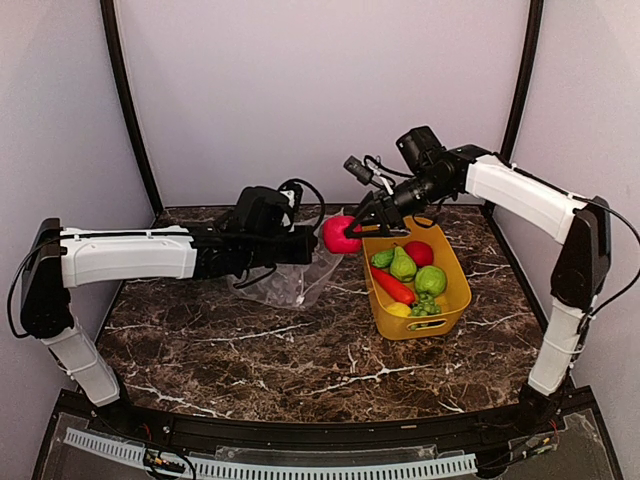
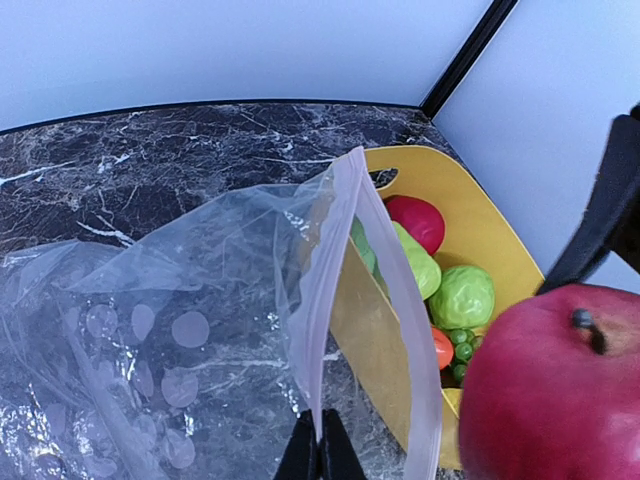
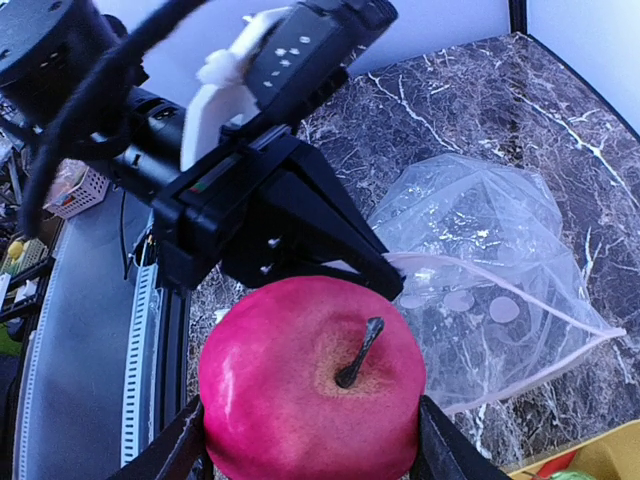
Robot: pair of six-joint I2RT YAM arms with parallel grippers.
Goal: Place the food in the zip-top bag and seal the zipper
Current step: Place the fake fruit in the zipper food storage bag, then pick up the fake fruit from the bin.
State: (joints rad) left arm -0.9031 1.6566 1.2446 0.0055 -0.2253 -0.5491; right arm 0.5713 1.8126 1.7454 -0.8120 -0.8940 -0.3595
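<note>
Zip-top bag (image 2: 180,300) edge pinched by left end effector (image 2: 320,455), right end effector (image 3: 312,445) gripping apple (image 3: 300,370)

Red apple (image 2: 556,392) partly beyond the left wrist view's edge

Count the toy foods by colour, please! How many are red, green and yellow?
Red: 3 (apple, red ball, pepper)
Green: 4 (cucumber, pear, green ball, grapes)
Yellow: 1 (yellow piece)
Total: 8
</note>
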